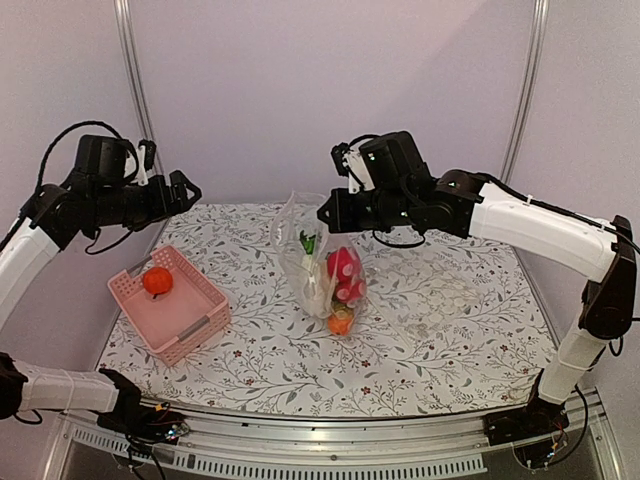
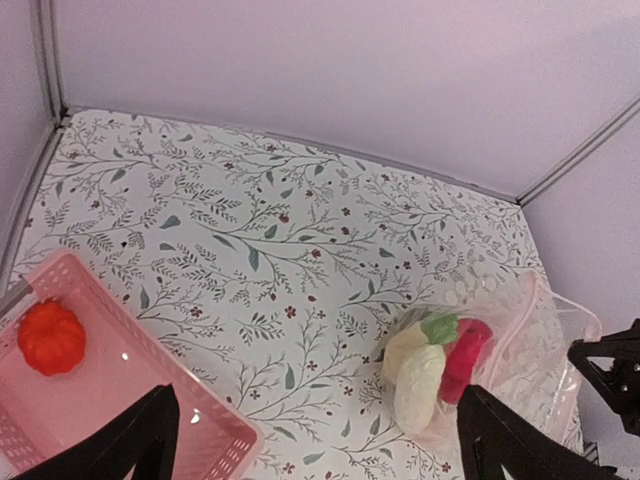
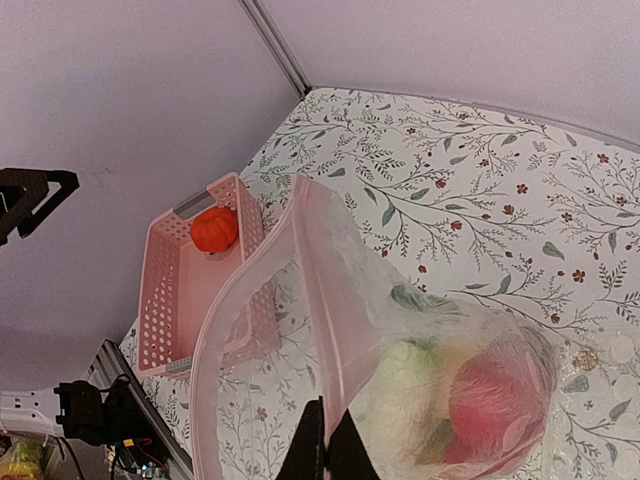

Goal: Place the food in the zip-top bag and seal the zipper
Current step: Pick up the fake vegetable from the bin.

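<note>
Pale lilac walls enclose a desk (image 1: 450,320) covered in a white cloth printed with leafy sprigs. In the top view, the zip-top bag (image 1: 293,225) stands near the middle of the desk, lifted by its upper edge. Inside it, the food (image 1: 344,270) is piled at the bottom: a white radish with green leaves, red pieces and an orange piece. At 12 o'clock from the bag, the right gripper (image 1: 325,213) is pinched closed on the zipper (image 3: 325,300), holding the rim up. A pink basket (image 1: 195,325) sits at 9 o'clock from the bag, well apart from it, with one orange toy fruit (image 1: 156,281) in its far corner. The left gripper (image 1: 190,190) hangs in the air at 12 o'clock from the basket. Its fingers (image 2: 150,430) are spread wide and hold nothing.
</note>
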Robot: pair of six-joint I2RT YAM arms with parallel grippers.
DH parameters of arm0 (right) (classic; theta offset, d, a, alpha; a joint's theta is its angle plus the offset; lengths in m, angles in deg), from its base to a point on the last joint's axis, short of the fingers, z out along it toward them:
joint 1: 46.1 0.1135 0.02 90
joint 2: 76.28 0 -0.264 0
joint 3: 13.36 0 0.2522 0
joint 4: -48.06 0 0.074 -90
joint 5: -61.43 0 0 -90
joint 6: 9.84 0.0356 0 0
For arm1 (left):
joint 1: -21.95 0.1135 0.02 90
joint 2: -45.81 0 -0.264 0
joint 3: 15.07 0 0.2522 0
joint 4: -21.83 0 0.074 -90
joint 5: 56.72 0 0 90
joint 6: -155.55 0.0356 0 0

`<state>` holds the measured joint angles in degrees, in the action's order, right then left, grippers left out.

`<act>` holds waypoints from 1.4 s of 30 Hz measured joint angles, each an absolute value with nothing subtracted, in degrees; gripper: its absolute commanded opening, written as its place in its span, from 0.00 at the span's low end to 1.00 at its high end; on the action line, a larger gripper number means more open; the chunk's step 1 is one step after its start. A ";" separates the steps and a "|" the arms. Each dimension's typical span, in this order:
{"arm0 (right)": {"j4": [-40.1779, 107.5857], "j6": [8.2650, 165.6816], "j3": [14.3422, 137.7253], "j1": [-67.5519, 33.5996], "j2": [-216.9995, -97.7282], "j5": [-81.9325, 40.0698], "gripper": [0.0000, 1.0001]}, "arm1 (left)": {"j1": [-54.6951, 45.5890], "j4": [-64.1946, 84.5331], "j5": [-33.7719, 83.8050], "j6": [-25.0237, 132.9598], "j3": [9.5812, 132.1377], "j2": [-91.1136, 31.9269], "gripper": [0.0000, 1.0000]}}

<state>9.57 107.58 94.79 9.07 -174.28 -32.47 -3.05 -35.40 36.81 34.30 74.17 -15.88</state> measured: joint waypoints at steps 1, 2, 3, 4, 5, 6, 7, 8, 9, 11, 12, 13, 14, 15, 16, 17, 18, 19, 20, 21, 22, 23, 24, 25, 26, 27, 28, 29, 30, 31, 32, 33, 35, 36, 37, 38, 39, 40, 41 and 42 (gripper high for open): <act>9.57 107.58 94.79 9.07 -174.28 -32.45 0.00 | -1.41 -35.64 36.83 33.60 72.23 -15.40 0.98; 9.57 107.58 94.79 9.07 -174.28 -32.45 0.00 | -0.38 -35.81 36.85 33.28 70.98 -15.27 0.99; 9.57 107.58 94.79 9.07 -174.28 -32.45 0.00 | 1.11 -35.94 36.85 33.06 69.32 -15.22 0.99; 9.57 107.58 94.79 9.07 -174.28 -32.43 0.00 | 2.40 -36.07 36.83 32.93 67.83 -15.40 0.99; 9.59 107.58 94.79 9.07 -174.28 -32.43 0.00 | 3.77 -36.27 36.79 32.90 66.44 -15.70 0.99; 9.59 107.58 94.79 9.07 -174.28 -32.43 0.00 | 5.46 -36.47 36.52 32.90 64.99 -16.12 0.99; 9.59 107.58 94.79 9.07 -174.28 -32.43 0.00 | 7.03 -36.47 36.35 32.90 63.86 -16.56 1.00; 9.61 107.58 94.79 9.07 -174.28 -32.43 0.00 | 8.97 -36.45 35.93 32.90 62.63 -17.08 1.00; 9.63 107.58 94.79 9.07 -174.28 -32.43 0.00 | 11.01 -36.40 35.52 32.93 61.45 -17.71 0.99; 9.68 107.58 94.79 9.07 -174.28 -32.43 0.00 | 14.83 -36.42 35.12 33.04 59.35 -19.20 1.00; 9.72 107.58 94.79 9.07 -174.28 -32.43 0.00 | 16.25 -36.45 35.04 33.19 58.63 -19.99 1.00; 9.72 107.58 94.79 9.07 -174.28 -32.43 0.00 | 17.37 -36.45 34.97 33.45 58.22 -20.71 0.99; 9.74 107.56 94.79 9.07 -174.28 -32.43 0.00 | 18.44 -36.34 34.99 33.82 57.85 -21.52 1.00; 9.74 107.56 94.79 9.07 -174.28 -32.45 0.00 | 19.49 -36.16 34.97 34.08 57.43 -22.30 1.00; 9.74 107.56 94.79 9.07 -174.28 -32.45 0.00 | 20.38 -35.92 34.97 34.33 57.02 -22.92 1.00; 9.74 107.56 94.79 9.07 -174.28 -32.45 0.00 | 21.08 -35.48 34.77 34.59 56.38 -23.48 1.00; 9.74 107.56 94.79 9.07 -174.28 -32.45 0.00 | 22.50 -35.13 34.36 34.72 55.94 -23.83 1.00; 9.74 107.56 94.79 9.07 -174.28 -32.45 0.00 | 23.53 -34.70 33.81 34.89 55.38 -24.14 1.00; 9.79 107.56 94.75 9.07 -174.28 -32.45 0.00 | 24.97 -34.11 33.18 35.09 54.61 -24.62 0.99; 9.87 107.53 94.66 9.07 -174.28 -32.45 0.00 | 25.94 -33.74 32.76 35.24 54.04 -25.04 0.99; 9.94 107.53 94.57 9.07 -174.28 -32.45 0.00 | 26.61 -33.43 32.61 35.40 53.72 -25.43 1.00; 9.94 107.51 94.48 9.07 -174.28 -32.45 0.00 | 27.18 -33.06 32.57 35.59 53.47 -25.93 0.99; 9.94 107.49 94.46 9.07 -174.28 -32.45 0.00 | 27.51 -32.84 32.59 35.88 53.47 -26.48 0.99; 9.96 107.43 94.46 9.07 -174.28 -32.45 0.00 | 27.73 -32.42 32.65 36.27 53.47 -27.09 1.00; 9.96 107.38 94.46 9.07 -174.28 -32.45 0.00 | 27.81 -31.99 32.65 36.55 53.47 -27.59 1.00; 9.96 107.34 94.46 9.07 -174.28 -32.45 0.00 | 27.92 -31.53 32.65 36.86 53.47 -28.29 1.00; 9.98 107.36 94.44 9.07 -174.28 -32.45 0.00 | 28.01 -31.05 32.63 37.17 53.47 -29.30 1.00; 9.96 107.34 94.44 9.07 -174.28 -32.45 0.00 | 28.14 -30.74 32.63 37.39 53.47 -30.02 1.00; 9.96 107.34 94.44 9.07 -174.28 -32.45 0.00 | 28.43 -30.33 32.57 37.67 53.47 -31.07 1.00; 9.96 107.34 94.42 9.07 -174.28 -32.45 0.00 | 28.75 -30.04 32.55 37.93 53.47 -32.10 1.00; 9.98 107.34 94.40 9.07 -174.26 -32.45 0.00 | 29.02 -29.87 32.57 38.15 53.50 -32.93 1.00; 9.98 107.34 94.37 9.07 -174.26 -32.45 0.00 | 29.26 -29.74 32.59 38.41 53.52 -33.82 1.00; 9.98 107.34 94.37 9.07 -174.26 -32.45 0.00 | 29.50 -29.71 32.83 39.13 53.89 -35.59 1.00; 10.01 107.34 94.37 9.07 -174.26 -32.45 0.00 | 29.52 -29.87 33.16 39.51 54.35 -36.53 1.00; 10.03 107.34 94.33 9.07 -174.23 -32.45 0.00 | 29.52 -29.91 33.66 39.92 54.92 -37.47 1.00; 10.07 107.34 94.26 9.07 -174.21 -32.45 0.00 | 29.54 -29.91 33.97 40.38 55.64 -38.54 0.99; 10.20 107.34 94.18 9.07 -174.17 -32.43 0.00 | 29.56 -29.80 34.23 40.62 56.10 -39.35 0.99; 10.25 107.34 94.13 9.07 -174.17 -32.43 0.00 | 29.59 -29.80 34.38 40.88 56.60 -40.23 0.99; 10.33 107.34 94.07 9.05 -174.17 -32.43 0.00 | 29.59 -29.80 34.60 41.14 57.06 -41.08 1.00; 10.35 107.34 94.07 9.05 -174.17 -32.43 0.00 | 29.59 -29.85 34.80 41.36 57.41 -41.80 1.00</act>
<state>10.35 107.34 94.07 9.05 -174.17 -32.43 29.59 -29.85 34.80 41.36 57.41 -41.80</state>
